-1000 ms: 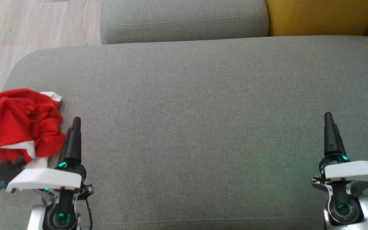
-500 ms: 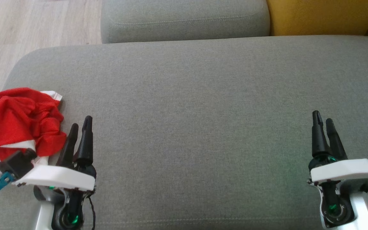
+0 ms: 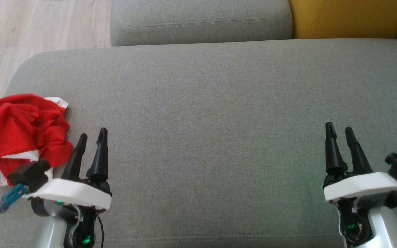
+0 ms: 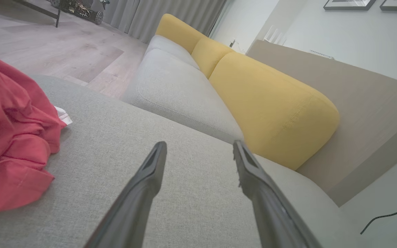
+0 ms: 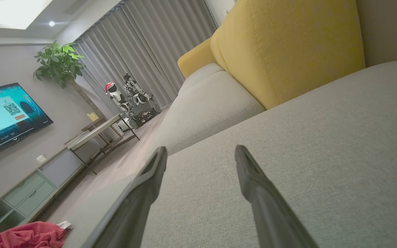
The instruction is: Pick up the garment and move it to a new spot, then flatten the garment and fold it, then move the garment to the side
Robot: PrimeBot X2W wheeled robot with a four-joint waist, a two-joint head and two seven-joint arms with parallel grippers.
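Left claw [image 3: 92,133] is sitting at the lower left of the head view with its two dark fingers [image 4: 143,186] spread apart and gripping nothing; the open stance is looking like readiness for a grab rather than a rest pose, since the garment [image 3: 19,131] is lying just beside it, toward the left edge of the frame; that garment, red mesh with white striped trim, is bunching in a crumpled heap on the rounded left corner of the grey seat cushion [image 3: 212,113], with part of it running out of the picture, so how much is hanging toward the floor [image 3: 40,24] I cannot tell; right claw [image 3: 338,126] is resting at the lower right, likewise parted and empty, well apart from the cloth; it is probably sitting there because the pick belongs to the nearer arm, while the second one is being saved for spreading and folding; between the two claws the seat is lying broad and bare, and that middle stretch is seeming the likely new spot, being flat and within reach of both arms; in the left wrist view the red folds are showing at the left side while the fingers are aiming past them toward the yellow cushion [image 4: 271,103], so a turn toward the heap is being called for before any closing.
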